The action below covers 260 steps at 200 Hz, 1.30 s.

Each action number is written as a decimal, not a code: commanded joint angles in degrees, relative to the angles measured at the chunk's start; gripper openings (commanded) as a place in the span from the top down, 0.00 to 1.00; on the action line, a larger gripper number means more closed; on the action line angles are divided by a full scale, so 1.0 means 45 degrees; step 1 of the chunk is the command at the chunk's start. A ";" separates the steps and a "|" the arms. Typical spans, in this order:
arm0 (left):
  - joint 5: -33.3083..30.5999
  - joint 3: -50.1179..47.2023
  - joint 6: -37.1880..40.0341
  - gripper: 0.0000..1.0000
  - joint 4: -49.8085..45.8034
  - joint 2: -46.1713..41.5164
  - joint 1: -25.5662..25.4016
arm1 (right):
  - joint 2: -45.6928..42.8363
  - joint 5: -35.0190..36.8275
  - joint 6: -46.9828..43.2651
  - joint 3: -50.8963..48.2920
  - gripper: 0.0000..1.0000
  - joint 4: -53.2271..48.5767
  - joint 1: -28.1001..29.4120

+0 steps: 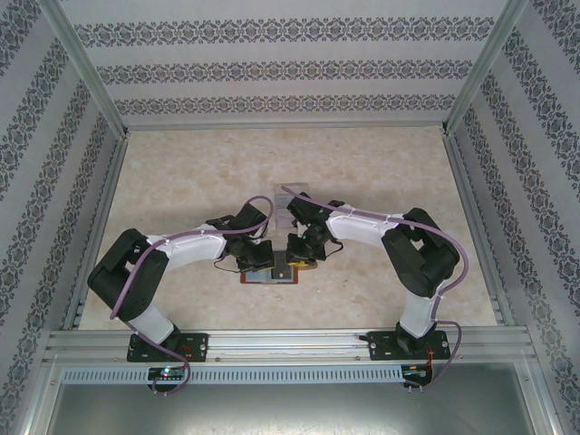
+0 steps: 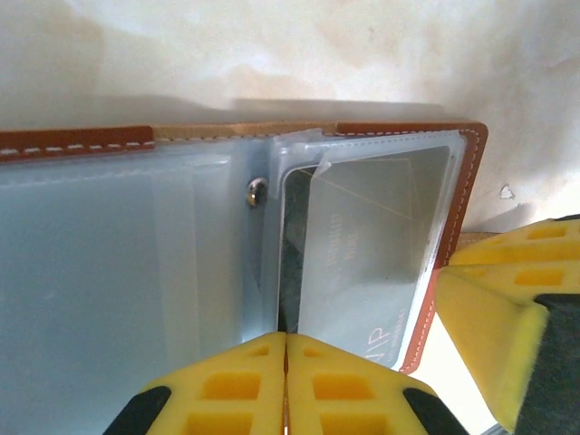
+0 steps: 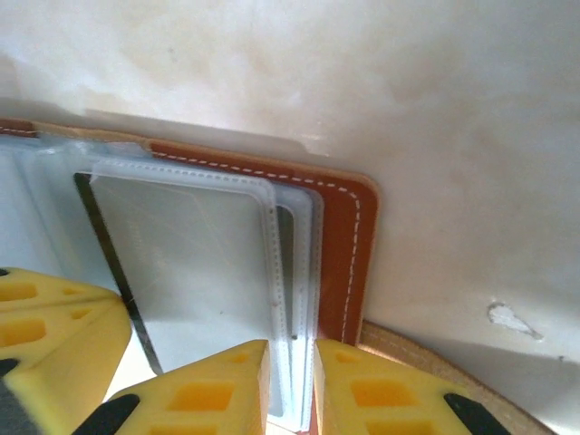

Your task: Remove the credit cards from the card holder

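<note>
Two arms: both bent inward, wrists meeting over mid-table.
Left gripper (image 1: 256,260) (image 2: 286,349): yellow pads pressed flat together, nothing between them. Tips sit on the open holder near the line between its left panel and right pocket, probably pinning it.
Card holder: small folding brown leather card holder with grey-blue plastic pockets (image 1: 269,279) (image 2: 471,208) (image 3: 344,245). It lies open and flat at mid-table, between the two grippers.
Cards: pale whitish thin rectangular credit card with faint print (image 2: 372,254) (image 3: 190,263), inside the right pocket, slightly skewed. Dark grey-black card (image 2: 290,281) is a sliver behind it, on the pocket's left side.
Right gripper (image 1: 304,254) (image 3: 290,349): jaws part open, straddling the pocket's layered plastic edge just inside the brown rim. No card in them that I can tell.
Handling: cards likely light, stiff and slick, and snug in the sleeve. Holder is soft and floppy and will lift or slide unless held down.
Where to grip: an exposed card edge at the pocket mouth, pulled along the sleeve. Avoid the plastic.
Surface: pale beige marbled tabletop (image 1: 181,181), smooth, little friction.
Room: patterned wallpaper panels (image 1: 272,72) on three sides, aluminium rail (image 1: 290,340) along the near edge.
</note>
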 commanded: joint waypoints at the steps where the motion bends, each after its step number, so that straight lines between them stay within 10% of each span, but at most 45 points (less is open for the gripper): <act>1: 0.0259 0.0269 0.0205 0.92 0.0037 0.0178 0.0158 | -0.0470 0.0005 0.0161 0.0074 0.78 -0.0046 0.0148; 260: -0.0760 0.0733 0.0855 0.86 -0.1420 -0.0059 0.0147 | 0.0635 -0.0152 -0.0113 -0.0015 0.76 -0.0015 0.0201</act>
